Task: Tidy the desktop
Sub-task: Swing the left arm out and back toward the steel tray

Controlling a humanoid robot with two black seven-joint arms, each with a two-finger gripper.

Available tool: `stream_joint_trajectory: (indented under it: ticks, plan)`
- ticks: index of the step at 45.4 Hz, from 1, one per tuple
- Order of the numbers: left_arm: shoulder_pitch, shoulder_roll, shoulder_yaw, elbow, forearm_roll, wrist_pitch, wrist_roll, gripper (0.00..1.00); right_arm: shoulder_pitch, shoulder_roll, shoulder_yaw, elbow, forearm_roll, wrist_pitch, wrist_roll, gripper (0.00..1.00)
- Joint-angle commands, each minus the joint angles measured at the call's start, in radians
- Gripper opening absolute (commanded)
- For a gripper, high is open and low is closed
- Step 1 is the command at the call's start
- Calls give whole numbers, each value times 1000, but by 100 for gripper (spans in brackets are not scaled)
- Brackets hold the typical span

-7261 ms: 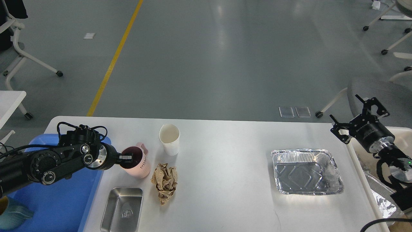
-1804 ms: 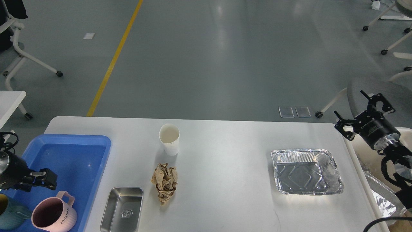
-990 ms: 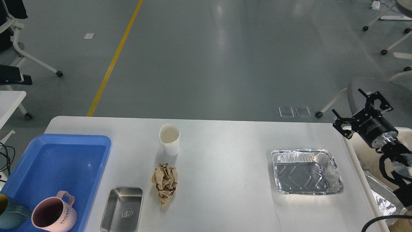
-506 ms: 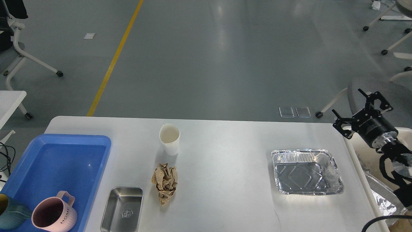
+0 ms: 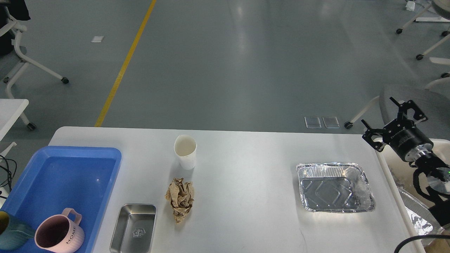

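**Colleague:** Where is your gripper, and what is in it?

**Me:** My right gripper [image 5: 393, 118] hangs off the right end of the desktop [image 5: 246, 182], above the cream bin [image 5: 388, 175] that stands against that edge. Its fingers are spread wide and hold nothing. My left gripper is out of the picture, so I can't speak for it.

**Colleague:** What would you take next?

**Me:** I judge the foil tray [image 5: 334, 187], as it lies nearest my right side and looks like rubbish for the bin. Foil is thin and dents easily, so I would pinch one rim wall lightly, lift it level, and carry it straight across the edge. Squeeze too hard and it folds; too softly and it slips.

**Colleague:** And the rest of the surface?

**Me:** Toward the middle stands an upright white paper cup [image 5: 185, 151], with a crumpled brown paper ball [image 5: 180, 199] just in front of it. Beside the ball, at the near edge, lies a small steel dish [image 5: 133, 228]. On the left sits a blue tray [image 5: 70, 175] holding a pink mug [image 5: 59, 236] and a teal cup [image 5: 10, 232] in its near corner.

**Colleague:** The room?

**Me:** A grey glossy floor with a yellow line [image 5: 124, 65], and wheeled chairs [image 5: 21, 59] at both sides.
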Motion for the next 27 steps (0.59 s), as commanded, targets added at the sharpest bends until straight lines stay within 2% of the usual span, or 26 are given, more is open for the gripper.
stream_joint_trajectory:
  ticks: [1,6,8,15,16,20,21,22,27]
  plan:
    - [4,-8,8,9,0,0,-68,83,-2,1,0,3,0,0,0,100]
    - [17,-10,28,18,0,0,-100,66,-2,1,0,3,0,0,0,100]
    - [18,-10,65,18,0,81,-102,61,-2,1,0,3,0,0,0,100]
    - [18,-43,137,15,3,323,-88,60,-5,1,0,5,0,0,0,100]
    - [18,-53,149,15,3,381,-83,60,-6,1,0,9,0,0,0,100]
    - [20,-76,182,11,6,497,-71,60,-8,1,0,11,0,0,0,100]
    - [20,-76,182,11,6,497,-71,60,-8,1,0,11,0,0,0,100]
    - [18,-88,202,11,9,568,-53,60,-9,1,0,11,0,0,0,100]
    - [20,-117,208,11,12,676,-7,60,-9,1,0,11,0,0,0,100]
